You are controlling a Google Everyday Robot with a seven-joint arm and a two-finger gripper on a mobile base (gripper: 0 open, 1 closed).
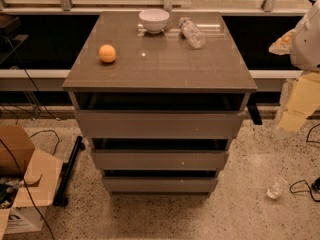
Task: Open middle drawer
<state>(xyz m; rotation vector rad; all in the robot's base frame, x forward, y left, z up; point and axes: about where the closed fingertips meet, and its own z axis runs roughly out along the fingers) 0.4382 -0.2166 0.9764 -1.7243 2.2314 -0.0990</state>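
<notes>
A grey-taupe cabinet (160, 69) stands in the middle with three handleless drawer fronts stacked one above another. The middle drawer (160, 160) sits between the top front (159, 124) and the bottom front (160, 185). Its front lies about flush with the others, with a dark gap above it. My arm, white and cream, comes in at the right edge. My gripper (294, 115) hangs to the right of the cabinet higher than the top drawer, apart from all the drawers.
On the cabinet top lie an orange (107, 53), a white bowl (154, 20) and a plastic bottle (192, 32) on its side. A cardboard box (20, 174), cables and a black bar (70, 171) are on the floor at left. A crumpled clear cup (276, 188) lies at right.
</notes>
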